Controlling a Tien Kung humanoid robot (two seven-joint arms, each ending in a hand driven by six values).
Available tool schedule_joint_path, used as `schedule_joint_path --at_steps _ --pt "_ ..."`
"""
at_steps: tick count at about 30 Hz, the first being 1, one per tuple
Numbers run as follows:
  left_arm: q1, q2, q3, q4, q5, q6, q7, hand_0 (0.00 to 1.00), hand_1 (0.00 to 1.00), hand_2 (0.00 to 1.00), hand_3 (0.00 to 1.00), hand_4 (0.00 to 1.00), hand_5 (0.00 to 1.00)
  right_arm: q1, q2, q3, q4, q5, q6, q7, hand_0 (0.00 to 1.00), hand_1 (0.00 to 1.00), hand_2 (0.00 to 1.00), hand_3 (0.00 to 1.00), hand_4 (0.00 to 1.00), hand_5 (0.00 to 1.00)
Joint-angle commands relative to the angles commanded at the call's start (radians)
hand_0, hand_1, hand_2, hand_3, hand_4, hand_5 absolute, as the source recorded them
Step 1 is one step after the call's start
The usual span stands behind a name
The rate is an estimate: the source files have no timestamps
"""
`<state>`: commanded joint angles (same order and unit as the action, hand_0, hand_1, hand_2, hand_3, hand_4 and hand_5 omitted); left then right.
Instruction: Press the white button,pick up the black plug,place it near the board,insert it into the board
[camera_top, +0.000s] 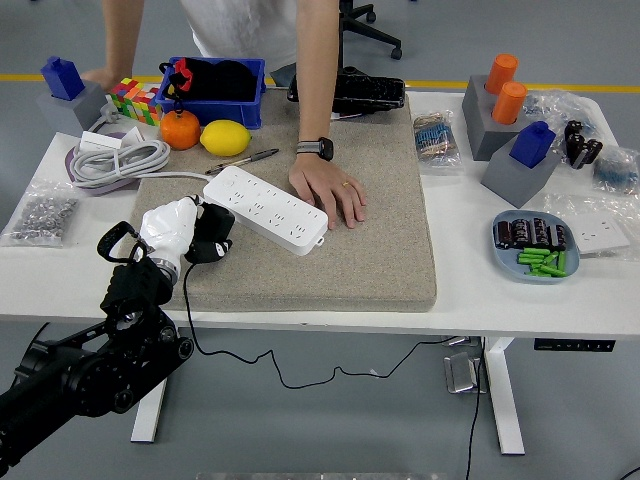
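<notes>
The left hand (178, 230) reaches in over the mat's (380, 250) left edge, its white fingers (190, 216) curled around the black plug (211, 237). The plug sits at the fingertips, sticking out to the right of them and held just above the mat. Its black cord (195, 335) drops over the table's (300, 300) near edge and loops below.

The plug is just beside the left end of the white board (265, 210), close to touching it; whether its prongs have reached any socket cannot be told. The board lies slantwise on the mat's far-left part, its left end toward the far-left corner and its right end toward the mat's middle. Its white cable (120, 165) runs off the mat's left edge to a coil near the table's left edge.

A person stands at the far side. One hand (328, 190), with a watch (316, 147) on the wrist, rests flat on the mat, just beside the board's right end. The other hand (100, 78) rests near the far-left corner of the table.
</notes>
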<state>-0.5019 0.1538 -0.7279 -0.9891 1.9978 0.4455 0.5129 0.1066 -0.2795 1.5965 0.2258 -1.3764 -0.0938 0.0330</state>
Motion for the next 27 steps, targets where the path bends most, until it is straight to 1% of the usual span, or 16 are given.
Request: schedule_joint_path --at_steps 2,3,5,11,16,20,27 --pt "0.000 0.001 -0.001 -0.002 -0.001 0.007 -0.014 0.314 0.391 0.383 0.588 0.758 0.101 0.001 0.000 0.000 0.000 0.000 -0.001 0.001 0.686 0.597 0.589 0.574 0.635 0.334" --pt "-0.001 0.002 -0.002 -0.004 -0.001 0.011 -0.022 0.275 0.300 0.340 0.574 0.681 0.002 0.001 0.001 0.001 0.000 -0.001 -0.001 0.001 0.686 0.596 0.589 0.573 0.634 0.335" --pt "-0.001 0.003 -0.003 -0.007 -0.001 0.012 -0.027 0.275 0.300 0.340 0.574 0.681 0.002 0.001 0.001 0.001 0.000 0.000 -0.001 0.002 0.686 0.596 0.589 0.573 0.634 0.335" --pt "-0.006 0.014 -0.008 -0.046 -0.016 0.009 -0.044 0.281 0.294 0.335 0.575 0.668 0.002 0.000 0.001 0.003 0.000 0.000 -0.002 0.003 0.685 0.593 0.588 0.572 0.632 0.333" --pt "-0.015 0.011 -0.009 -0.060 -0.025 0.009 -0.053 0.280 0.294 0.338 0.575 0.667 0.002 0.001 0.001 0.001 0.000 0.001 -0.002 0.002 0.685 0.594 0.587 0.572 0.631 0.331" --pt "-0.038 0.006 0.014 -0.050 -0.041 0.005 -0.062 0.280 0.294 0.338 0.575 0.667 0.002 0.002 0.001 -0.001 0.000 0.003 -0.001 0.002 0.685 0.594 0.587 0.572 0.631 0.331" --pt "-0.110 0.006 0.103 -0.013 -0.090 -0.005 -0.074 0.279 0.297 0.341 0.575 0.671 0.002 0.005 -0.003 -0.009 0.000 0.007 -0.001 0.002 0.686 0.594 0.587 0.572 0.628 0.323"
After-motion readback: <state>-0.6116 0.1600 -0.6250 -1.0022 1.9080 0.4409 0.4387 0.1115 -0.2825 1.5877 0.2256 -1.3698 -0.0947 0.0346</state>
